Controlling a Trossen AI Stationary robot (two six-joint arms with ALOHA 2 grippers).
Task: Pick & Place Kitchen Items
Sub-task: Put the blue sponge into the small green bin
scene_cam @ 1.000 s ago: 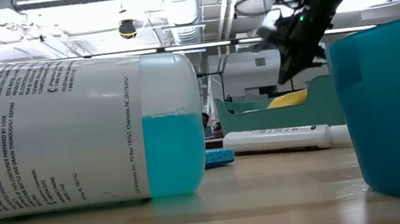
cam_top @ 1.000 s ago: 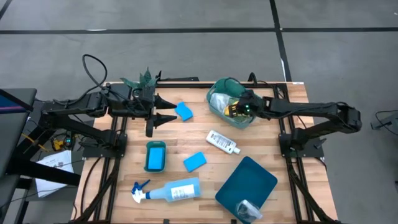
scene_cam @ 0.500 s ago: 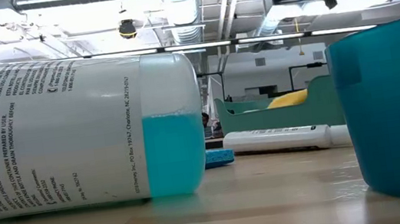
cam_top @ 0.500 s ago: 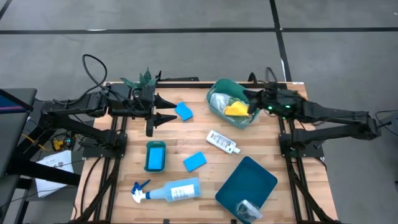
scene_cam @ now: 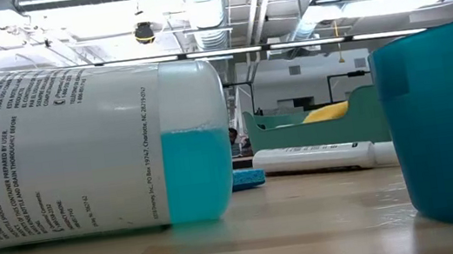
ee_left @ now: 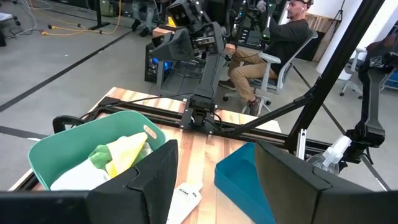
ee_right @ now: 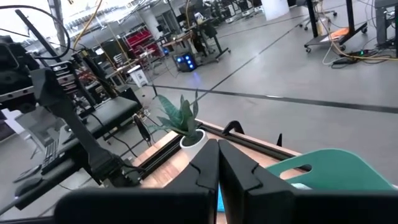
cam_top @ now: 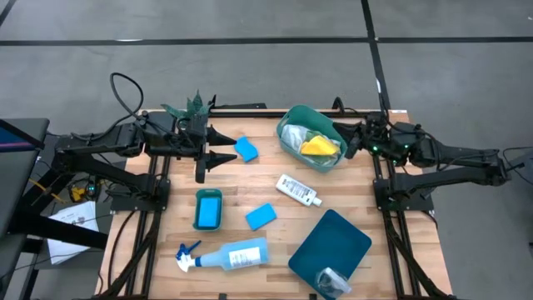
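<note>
Place: a robotics lab or workshop in a large industrial hall
Floor: bare grey concrete (cam_top: 250,21) crossed by dark lines; the same floor runs far back in the right wrist view
Ceiling: exposed silver ducts (scene_cam: 220,9) and pipes, with strip lights, seen from the low view
Workstation: a wooden table (cam_top: 350,196) on a black metal frame (ee_left: 202,118); two dark robot arms are mounted at its sides
Beyond the table: further rigs and dark equipment racks (ee_right: 59,106); cables (ee_left: 68,26) trail over the floor
People: a person (ee_left: 273,46) sits in an office chair (ee_left: 283,65) behind the table, among more equipment
</note>
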